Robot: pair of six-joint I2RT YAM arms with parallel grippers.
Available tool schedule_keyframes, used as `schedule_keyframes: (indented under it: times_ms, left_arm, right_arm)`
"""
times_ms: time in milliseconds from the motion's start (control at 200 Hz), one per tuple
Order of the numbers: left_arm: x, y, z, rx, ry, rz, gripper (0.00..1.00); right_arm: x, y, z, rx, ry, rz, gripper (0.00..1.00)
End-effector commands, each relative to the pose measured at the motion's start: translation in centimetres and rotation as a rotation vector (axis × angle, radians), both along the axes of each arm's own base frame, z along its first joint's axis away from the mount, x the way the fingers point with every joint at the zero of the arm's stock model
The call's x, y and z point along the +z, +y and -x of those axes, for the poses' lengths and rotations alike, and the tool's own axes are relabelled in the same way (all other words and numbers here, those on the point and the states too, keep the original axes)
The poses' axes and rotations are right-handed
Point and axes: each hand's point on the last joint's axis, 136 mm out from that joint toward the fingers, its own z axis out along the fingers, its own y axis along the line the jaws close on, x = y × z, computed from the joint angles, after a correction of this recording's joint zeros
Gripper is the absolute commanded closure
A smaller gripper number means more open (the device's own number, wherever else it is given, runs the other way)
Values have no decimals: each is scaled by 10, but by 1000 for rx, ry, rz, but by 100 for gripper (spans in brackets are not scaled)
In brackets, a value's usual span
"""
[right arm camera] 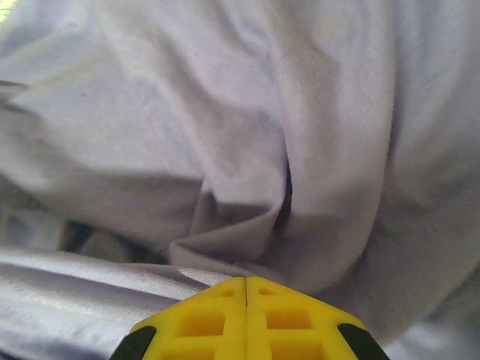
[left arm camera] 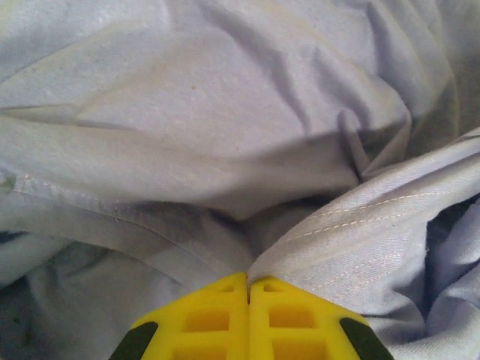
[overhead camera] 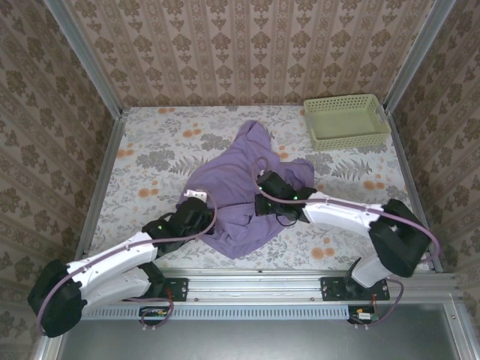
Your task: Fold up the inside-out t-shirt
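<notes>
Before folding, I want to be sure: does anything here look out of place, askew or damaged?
The t-shirt lies crumpled in a heap, not flat; the left pincer and right pincer are shut on its folds. The green basket sits upright at the far right corner. Nothing looks torn.

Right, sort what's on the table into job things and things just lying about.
Job: lavender t-shirt, crumpled mid-table; left gripper and right gripper, both shut on its fabric.
Lying about: pale green basket, far right corner.
</notes>
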Motion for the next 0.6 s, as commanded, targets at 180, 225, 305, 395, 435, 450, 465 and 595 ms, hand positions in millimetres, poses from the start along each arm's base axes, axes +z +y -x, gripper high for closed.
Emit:
schedule_keyframes:
  times_ms: [180,225,305,395,435,450,465,595]
  left_arm:
    - [-8,-7,-8,-37,50,-27,100]
    - [-8,-6,-8,-32,48,-25,100]
    - [-6,-6,-8,-29,39,-9,100]
    - [-3,-5,-8,-21,32,9,100]
    - [-1,-4,-8,-18,26,18,100]
    - [-1,-4,-8,-17,24,21,100]
    - [0,-4,-7,-17,21,26,100]
    - [5,-2,-4,-18,7,60,100]
  right_arm:
    - [15,-2,-16,80,-120,262,71]
    - [25,2,-4,116,-156,283,67]
    - [38,12,18,180,-207,296,64]
    - [33,22,39,231,-208,286,60]
    - [25,23,43,230,-189,290,58]
    - [21,23,44,221,-177,293,58]
    - [17,23,44,215,-168,298,58]
    - [-8,16,37,129,-122,355,58]
